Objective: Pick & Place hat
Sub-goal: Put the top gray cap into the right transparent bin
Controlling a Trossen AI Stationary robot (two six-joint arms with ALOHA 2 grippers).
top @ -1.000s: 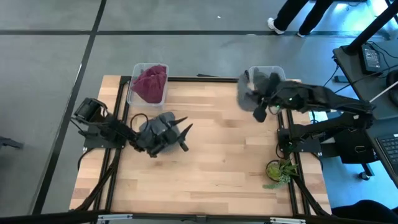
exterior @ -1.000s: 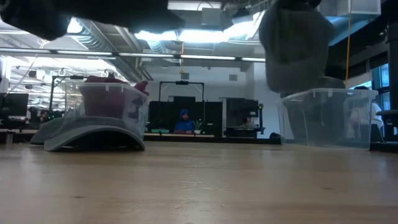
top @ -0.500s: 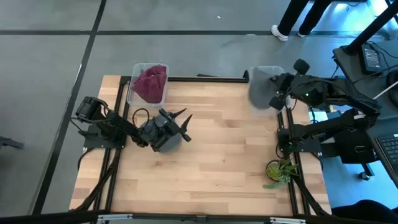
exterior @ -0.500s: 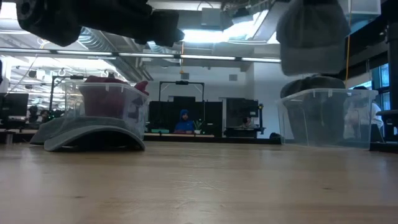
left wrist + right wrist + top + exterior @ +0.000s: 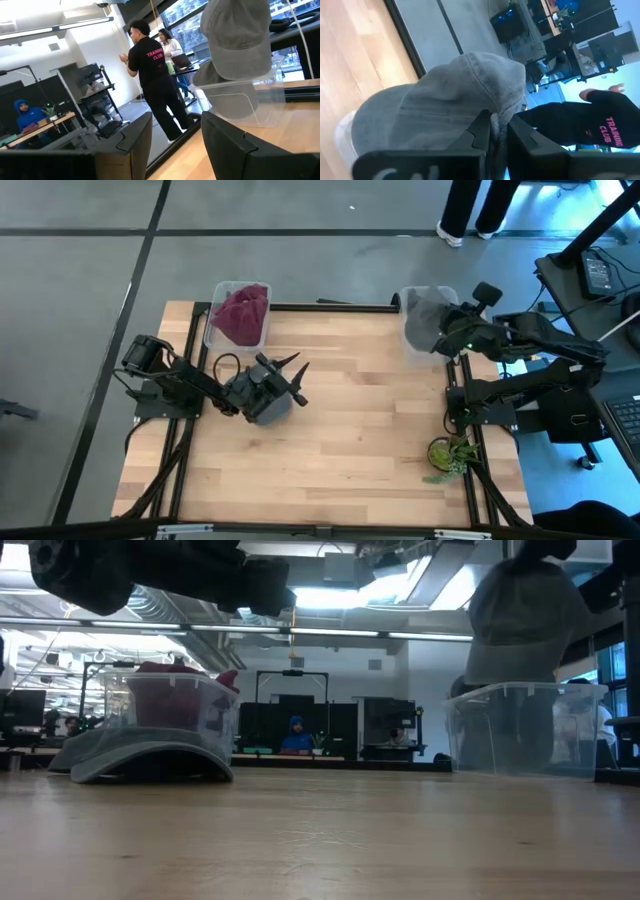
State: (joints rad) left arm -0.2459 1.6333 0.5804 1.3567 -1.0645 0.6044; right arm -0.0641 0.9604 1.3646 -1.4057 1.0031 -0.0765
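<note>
A grey hat is held pinched in the right gripper, whose fingers are closed tight on a fold of the fabric, as seen in the right wrist view. The hat hangs in front of and below the gripper, over the clear bin at the table's far right corner. In the low view the hat is seen raised above the bin's rim, its lower edge just at the rim line; contact cannot be judged.

A second grey hat lies flat on the wooden table, in front of another clear bin filled with red cloth at the far left corner. The left gripper is held above this hat, fingers spread apart with nothing between them.

A small green plant is noted at the table's right edge. A person in a black shirt is seen beyond the table.
</note>
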